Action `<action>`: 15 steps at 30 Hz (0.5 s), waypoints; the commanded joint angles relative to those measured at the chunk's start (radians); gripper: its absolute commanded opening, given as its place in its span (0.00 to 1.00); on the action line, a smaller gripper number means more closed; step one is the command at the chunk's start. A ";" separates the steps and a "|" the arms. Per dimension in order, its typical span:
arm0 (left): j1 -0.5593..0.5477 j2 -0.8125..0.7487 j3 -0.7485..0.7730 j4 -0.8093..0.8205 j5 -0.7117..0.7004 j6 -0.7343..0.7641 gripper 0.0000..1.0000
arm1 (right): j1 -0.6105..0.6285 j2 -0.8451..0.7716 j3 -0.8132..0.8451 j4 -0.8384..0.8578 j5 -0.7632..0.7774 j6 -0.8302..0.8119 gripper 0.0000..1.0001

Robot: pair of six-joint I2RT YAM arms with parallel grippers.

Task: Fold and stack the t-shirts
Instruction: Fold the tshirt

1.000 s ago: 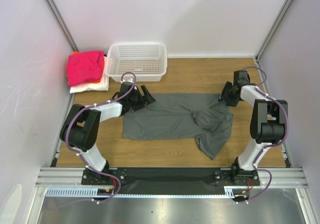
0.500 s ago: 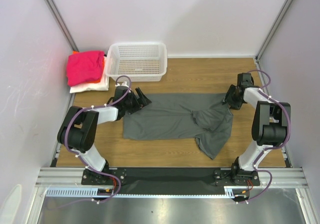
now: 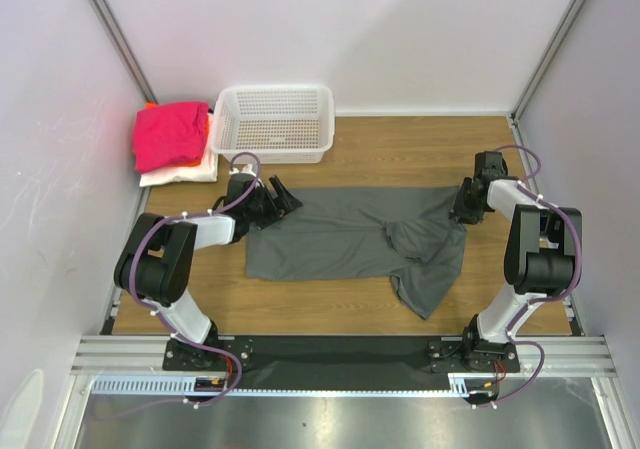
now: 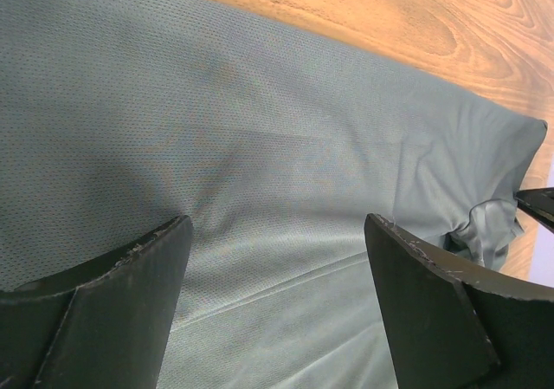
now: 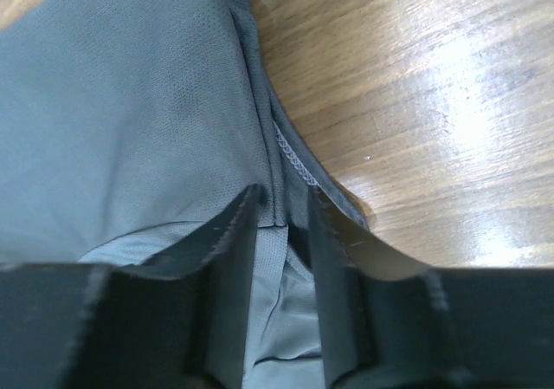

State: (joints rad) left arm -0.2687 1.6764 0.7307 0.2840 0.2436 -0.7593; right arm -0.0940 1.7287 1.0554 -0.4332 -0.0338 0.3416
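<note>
The grey shirt is lying flat on the table, the right gripper is closing on its right edge, and the left gripper is hanging open over its far left corner, likely needing to close there before the fold begins.

We see the dark grey t-shirt filling the left and upper part of the right wrist view, lying flat on the wooden table, which shines with glare on the right. Its stitched hem runs down into the narrow gap of the right gripper. The black fingers stand close on either side of the cloth's edge, but we cannot tell whether they press it.
</note>
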 commanded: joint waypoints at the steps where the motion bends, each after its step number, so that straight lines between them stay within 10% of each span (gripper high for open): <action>1: 0.014 -0.021 -0.022 -0.008 0.010 0.000 0.88 | -0.006 -0.011 0.002 0.037 0.009 -0.013 0.32; 9: 0.029 -0.030 -0.020 -0.023 -0.006 0.008 0.88 | -0.012 -0.006 0.012 0.034 0.031 -0.027 0.01; 15: 0.042 -0.027 -0.013 -0.031 -0.017 0.006 0.88 | -0.023 -0.009 0.008 0.019 0.032 -0.035 0.00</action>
State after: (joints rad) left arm -0.2459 1.6733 0.7273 0.2817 0.2478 -0.7593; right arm -0.1074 1.7290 1.0546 -0.4183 -0.0208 0.3202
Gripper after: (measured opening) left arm 0.877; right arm 0.011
